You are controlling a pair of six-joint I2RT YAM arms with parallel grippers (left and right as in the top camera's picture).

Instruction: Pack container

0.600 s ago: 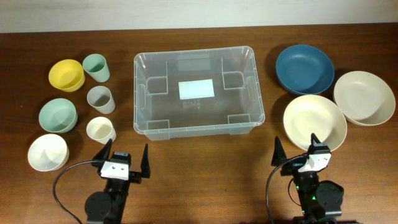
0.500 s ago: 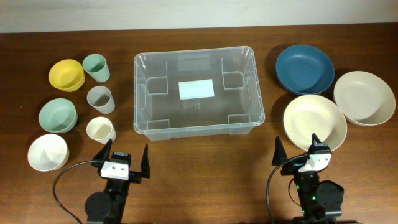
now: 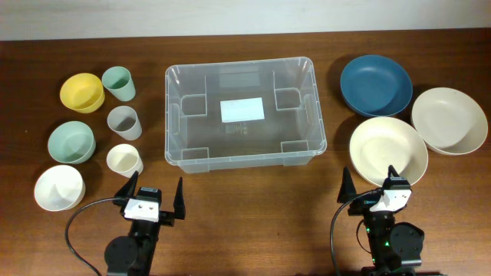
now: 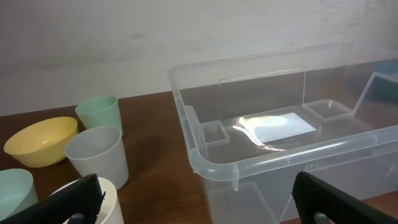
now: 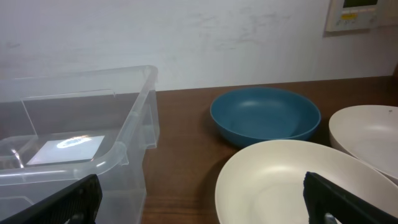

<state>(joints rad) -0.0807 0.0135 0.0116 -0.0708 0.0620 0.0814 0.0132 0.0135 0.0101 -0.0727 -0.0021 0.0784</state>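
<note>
The clear plastic container (image 3: 244, 115) stands empty at the table's middle, a white label on its base; it also shows in the left wrist view (image 4: 273, 149) and the right wrist view (image 5: 74, 155). My left gripper (image 3: 153, 198) is open and empty near the front edge, in front of a cream cup (image 3: 124, 160). My right gripper (image 3: 368, 186) is open and empty at the front right, just short of a cream bowl (image 3: 387, 150). In the left wrist view the fingers (image 4: 68, 202) frame the container's corner. In the right wrist view the fingers (image 5: 339, 199) frame the cream bowl (image 5: 292, 183).
Left of the container: a yellow bowl (image 3: 82, 92), a green cup (image 3: 119, 83), a grey cup (image 3: 123, 122), a pale green bowl (image 3: 71, 142) and a white bowl (image 3: 58, 187). Right: a blue bowl (image 3: 376, 83) and a second cream bowl (image 3: 449, 119).
The right gripper has shifted very slightly to the right. Nothing else has moved.
</note>
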